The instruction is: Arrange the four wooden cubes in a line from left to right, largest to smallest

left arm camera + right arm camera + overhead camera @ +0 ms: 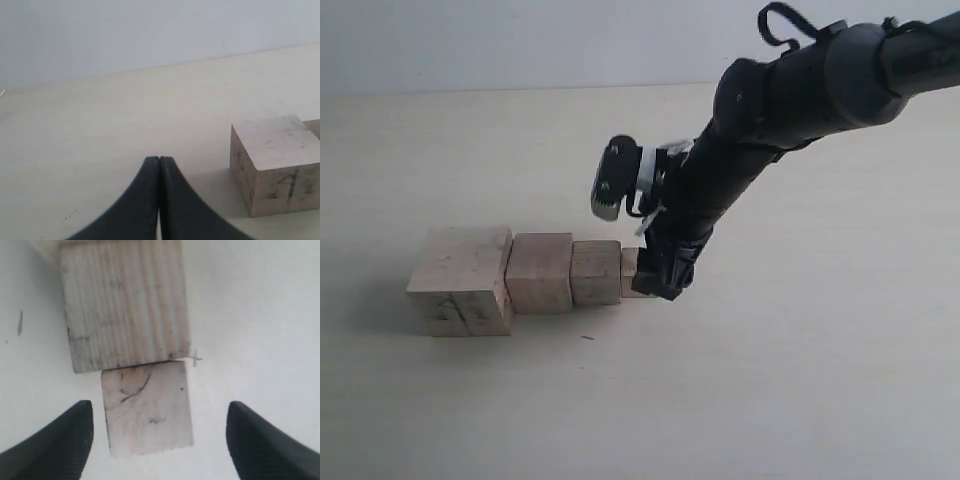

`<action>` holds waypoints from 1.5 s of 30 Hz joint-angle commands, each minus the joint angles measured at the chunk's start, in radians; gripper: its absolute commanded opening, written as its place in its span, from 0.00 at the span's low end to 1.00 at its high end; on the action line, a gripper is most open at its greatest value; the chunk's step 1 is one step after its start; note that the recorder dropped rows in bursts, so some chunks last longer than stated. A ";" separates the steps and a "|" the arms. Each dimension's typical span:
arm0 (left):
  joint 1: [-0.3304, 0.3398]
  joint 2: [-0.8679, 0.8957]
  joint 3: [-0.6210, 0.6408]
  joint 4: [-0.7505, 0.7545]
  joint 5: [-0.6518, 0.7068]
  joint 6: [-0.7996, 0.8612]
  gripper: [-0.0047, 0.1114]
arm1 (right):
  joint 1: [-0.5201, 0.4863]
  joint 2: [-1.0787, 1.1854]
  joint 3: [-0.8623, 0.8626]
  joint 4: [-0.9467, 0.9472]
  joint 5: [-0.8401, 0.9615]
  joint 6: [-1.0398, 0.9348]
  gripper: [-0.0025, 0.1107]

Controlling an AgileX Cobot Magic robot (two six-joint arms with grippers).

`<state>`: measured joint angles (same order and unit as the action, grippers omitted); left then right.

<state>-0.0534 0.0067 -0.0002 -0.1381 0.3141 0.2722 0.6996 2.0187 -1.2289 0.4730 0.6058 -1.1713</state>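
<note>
The right gripper gapes wide astride the smallest cube, pale scuffed wood; the left gripper, smooth black curves, is pinched together.

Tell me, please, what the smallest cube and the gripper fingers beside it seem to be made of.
The smallest cube looks like pale, unvarnished wood: a matte face with faint grain and dark pencil-like marks. The fingers of the right gripper look like matte black plastic or rubber; the pictures do not show which.
</note>
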 commanded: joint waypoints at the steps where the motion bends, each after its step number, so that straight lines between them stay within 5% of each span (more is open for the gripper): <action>1: 0.002 -0.007 0.000 -0.001 -0.005 0.001 0.04 | 0.005 -0.211 -0.013 -0.078 0.078 0.152 0.68; 3: 0.002 -0.007 0.000 -0.001 -0.005 0.001 0.04 | 0.005 -0.367 -0.056 -0.267 0.189 0.465 0.55; 5: 0.002 -0.007 0.000 -0.001 -0.005 0.001 0.04 | 0.005 -0.565 -0.049 -0.408 0.269 0.772 0.31; 9: 0.002 -0.007 0.000 -0.001 -0.005 0.001 0.04 | 0.005 -0.863 0.123 -0.429 0.157 0.952 0.03; 19: 0.002 -0.007 0.000 -0.001 -0.005 0.001 0.04 | 0.005 -1.662 0.890 -0.419 -0.456 1.053 0.02; 26: 0.002 -0.007 0.000 -0.001 -0.005 0.001 0.04 | 0.005 -2.019 1.164 -0.428 -0.593 1.117 0.02; 30: 0.004 -0.007 0.000 -0.005 -0.003 0.001 0.04 | -0.009 -2.019 1.229 -0.428 -0.684 1.112 0.02; 41: 0.004 -0.007 0.000 -0.005 -0.003 0.001 0.04 | -0.490 -2.009 1.229 -0.420 -0.531 1.171 0.02; 45: 0.004 -0.007 0.000 -0.005 -0.003 0.001 0.04 | -0.587 -2.009 1.229 -0.420 -0.524 1.171 0.02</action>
<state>-0.0512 0.0067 -0.0002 -0.1381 0.3159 0.2722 0.1700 0.0086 -0.0046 0.0560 0.0732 0.0000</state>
